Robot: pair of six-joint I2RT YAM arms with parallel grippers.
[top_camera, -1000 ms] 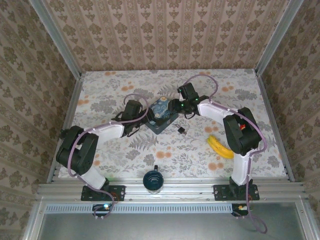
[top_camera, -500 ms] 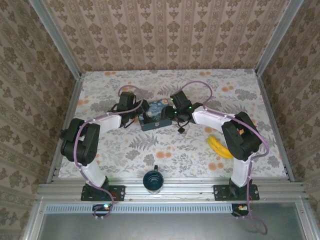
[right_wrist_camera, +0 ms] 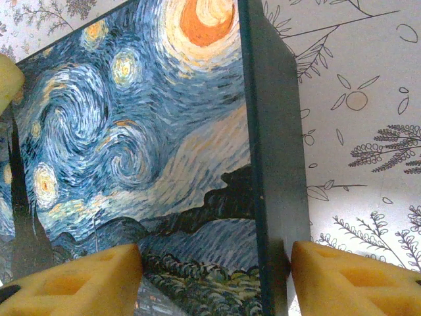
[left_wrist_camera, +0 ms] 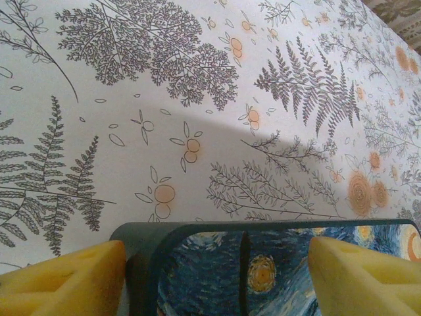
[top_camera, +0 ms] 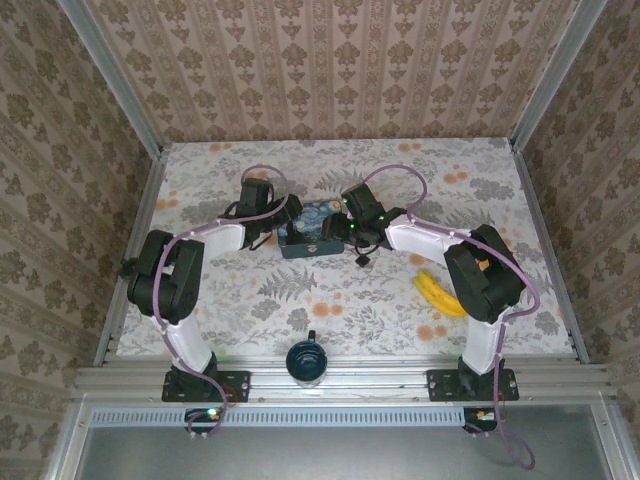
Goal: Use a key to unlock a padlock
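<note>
Top external: fixed high above and behind the near edge of the table [top_camera: 250,310]. It faces down and forward, a distant view taking in the whole surface out to the far edge. Left wrist: set low and very close, looking across the surface over one end of the blue painted box [top_camera: 310,236]. Right wrist: closer still, facing the box's printed top and one dark side wall. All three views share that box, mid-table toward the far edge, and the patterned surface beside it.

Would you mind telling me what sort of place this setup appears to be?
Probably a lab test booth dressed as a home: wallpapered panels in a metal frame, floral tablecloth, robot arms bolted to a rail.
</note>
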